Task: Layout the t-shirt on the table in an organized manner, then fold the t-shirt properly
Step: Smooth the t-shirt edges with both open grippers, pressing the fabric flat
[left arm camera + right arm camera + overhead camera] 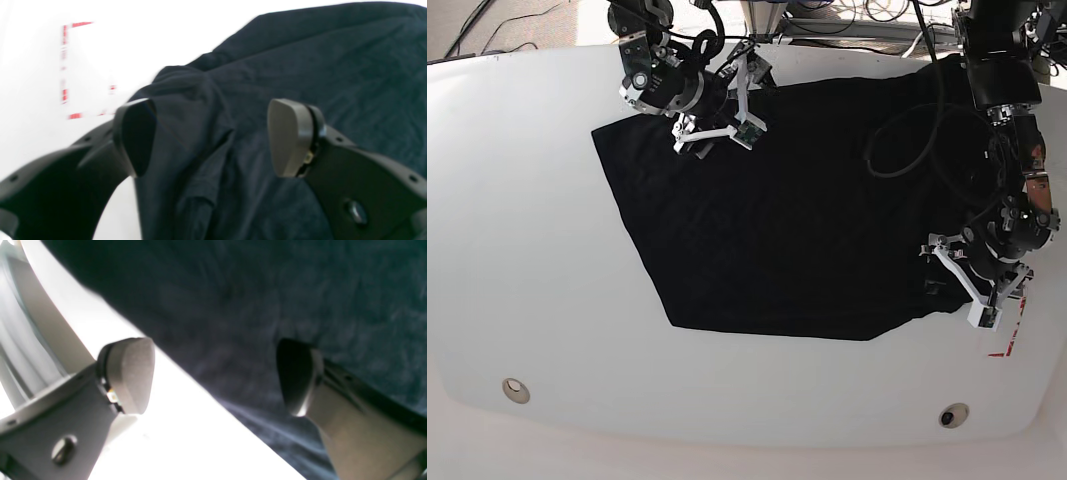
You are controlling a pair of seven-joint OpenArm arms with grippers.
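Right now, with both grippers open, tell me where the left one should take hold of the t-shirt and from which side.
Probably the bunched sleeve fold of the t-shirt, lying under the open left gripper. It is humped, so fingers can close around it. Come from above, on the side nearest the red tape mark.

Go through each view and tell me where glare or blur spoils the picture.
Left wrist view: table blown out white, red tape mark washed and smeared, t-shirt soft. Right wrist view: softly blurred, cloth texture still visible, table glaring. Base view: sharpest, though the black t-shirt shows almost no folds.
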